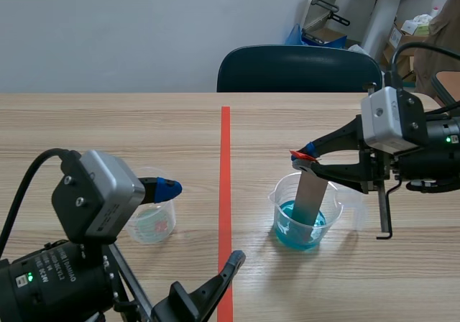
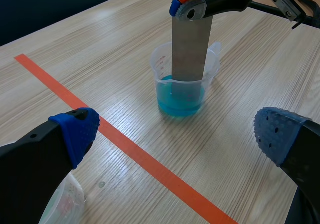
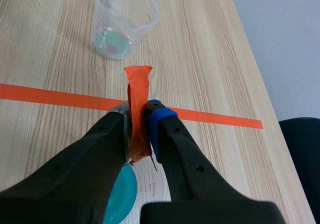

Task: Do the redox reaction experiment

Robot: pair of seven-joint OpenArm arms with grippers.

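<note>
The right gripper [image 1: 305,160] was clenched on the metal strip [image 1: 310,196] dipped in blue solution [image 1: 322,232]; the left gripper [image 1: 201,223] stood released. Any sideways drag could have tipped the light beaker [image 1: 280,196]

Looking out from between the arms in the scene view, facing across the table [image 1: 129,128] toward a chair [image 1: 298,69], taking in both arms from a moderate distance. Riding the left wrist, gazing forward and down, low and close, toward the blue-liquid beaker [image 2: 182,91] and metal strip [image 2: 189,54]. Riding the right wrist, peering steeply down, very near that strip, toward the clear beaker [image 3: 122,24]. Sharing both beakers, strip and tape line [image 1: 225,192] across all three.
</note>
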